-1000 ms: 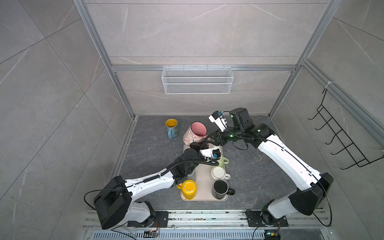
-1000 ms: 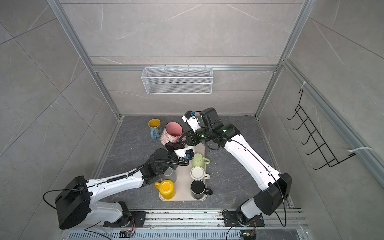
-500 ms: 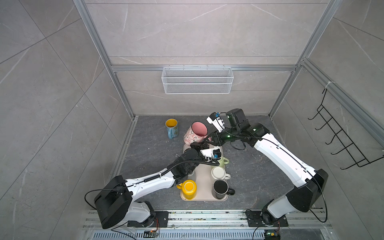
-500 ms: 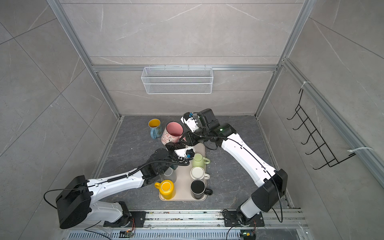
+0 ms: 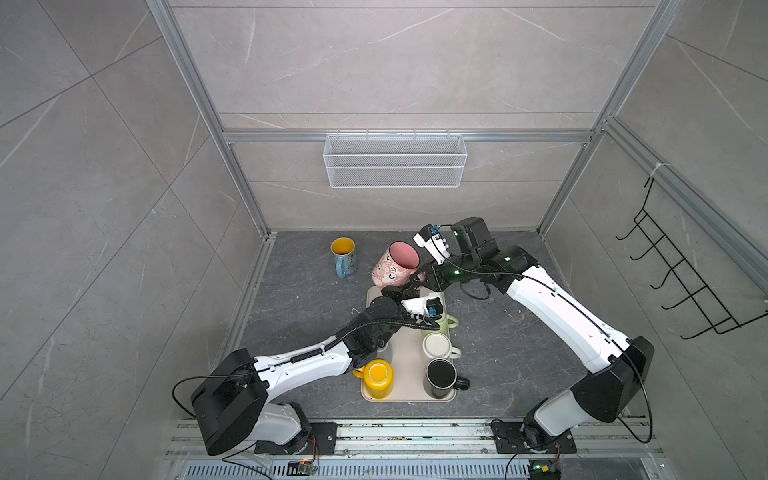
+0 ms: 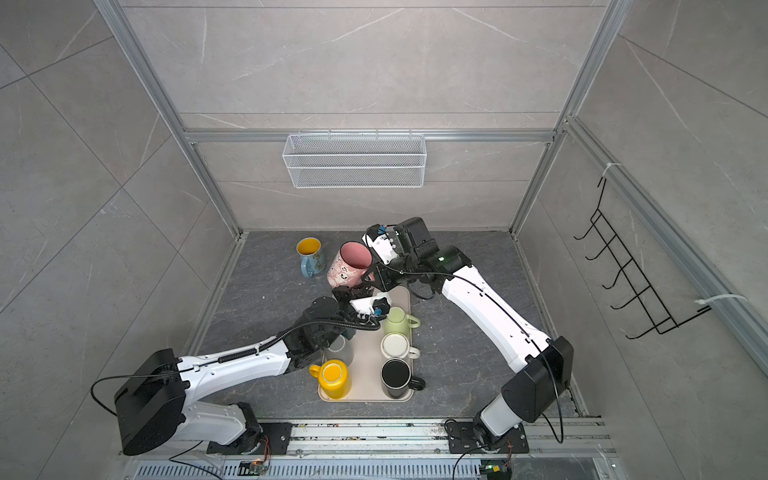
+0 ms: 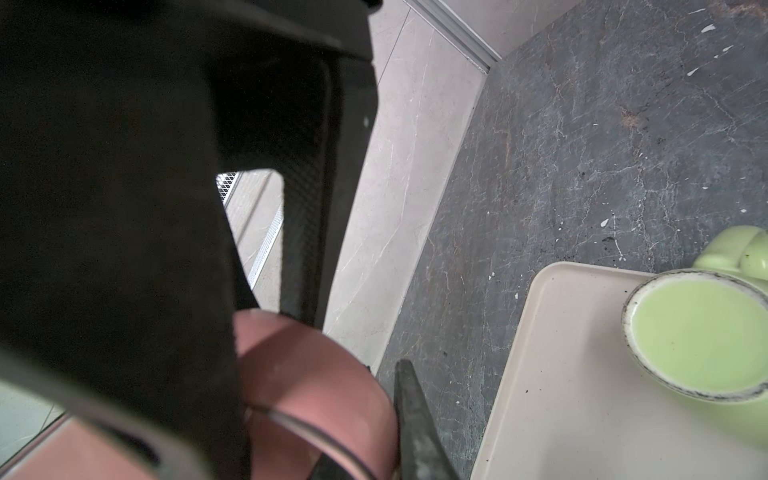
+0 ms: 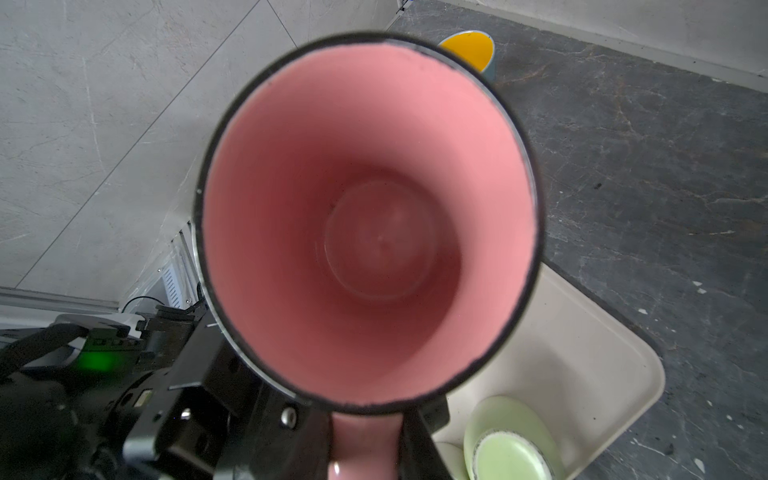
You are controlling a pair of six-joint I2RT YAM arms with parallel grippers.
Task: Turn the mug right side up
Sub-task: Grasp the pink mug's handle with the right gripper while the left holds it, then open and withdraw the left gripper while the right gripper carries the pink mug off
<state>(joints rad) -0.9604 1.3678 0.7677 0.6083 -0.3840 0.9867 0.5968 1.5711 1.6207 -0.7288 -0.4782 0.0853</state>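
Right pincer point(image 8: 365, 440), just spread, now pinches pink mug point(image 5: 395, 266) handle; left pincer point(image 5: 400, 294) pinches below; mug nearly upright, handover likely.

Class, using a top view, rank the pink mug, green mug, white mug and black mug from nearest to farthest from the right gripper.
1. pink mug: handle between the fingers of the right gripper.
2. green mug: on the tray, at the end toward the back wall.
3. white mug: mid-tray.
4. black mug: tray end toward the arm bases.
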